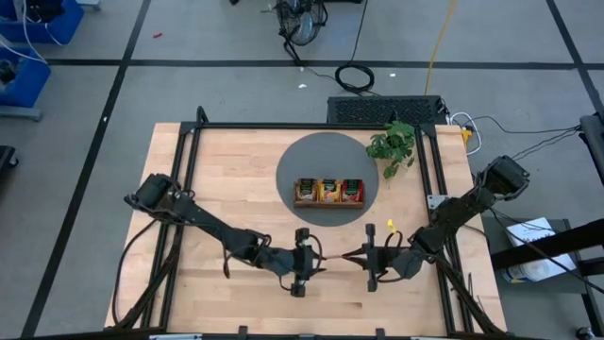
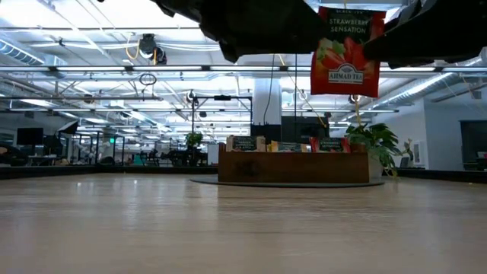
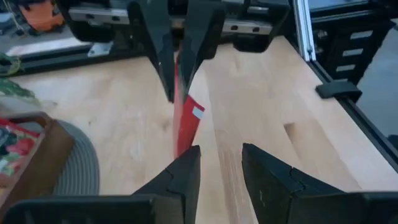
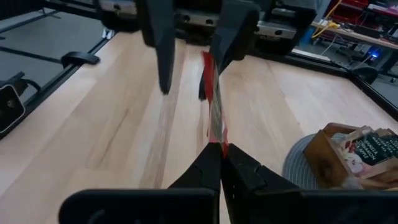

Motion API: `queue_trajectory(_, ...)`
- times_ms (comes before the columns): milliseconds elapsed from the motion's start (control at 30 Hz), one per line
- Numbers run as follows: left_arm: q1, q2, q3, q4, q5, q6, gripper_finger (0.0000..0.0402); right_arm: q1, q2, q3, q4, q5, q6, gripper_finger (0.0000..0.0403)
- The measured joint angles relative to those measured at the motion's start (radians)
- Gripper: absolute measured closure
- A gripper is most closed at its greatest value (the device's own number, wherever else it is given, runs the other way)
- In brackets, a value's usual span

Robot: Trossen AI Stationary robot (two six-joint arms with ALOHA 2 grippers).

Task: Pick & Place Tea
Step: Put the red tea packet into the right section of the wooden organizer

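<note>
A red tea sachet [image 2: 346, 53] hangs well above the table, its printed face toward the near edge. My right gripper [image 4: 219, 155] comes from the table's right and is shut on it. My left gripper [image 3: 221, 165] faces it from the left and is open. In the right wrist view its fingertips both stand to the left of the sachet; I cannot tell whether one touches it. More tea sachets [image 1: 328, 190] stand in the wooden tray [image 1: 328, 203] on a grey round mat [image 1: 302, 156]. My right gripper pinches the red sachet by its right-hand edge [image 4: 216, 134] between its two fingers. The fingers come nearly level from the table's right. The sachet stands upright on edge, lifted clear of the table, and reaches out toward my left gripper.
A green leafy plant [image 1: 394, 144] stands at the mat's far right. A small yellow piece [image 1: 390, 226] sits on my right arm. A black frame [image 1: 283, 126] runs along the table's edges. Bare wood [image 1: 226, 189] lies left of the mat.
</note>
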Motion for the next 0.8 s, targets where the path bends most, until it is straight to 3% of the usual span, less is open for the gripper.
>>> queue_trajectory(800, 0.007, -0.003, 0.001, 0.016, -0.133, 0.034, 0.0277, 0.003, 0.0, 0.0, -0.044, -0.028, 0.039, 0.0403)
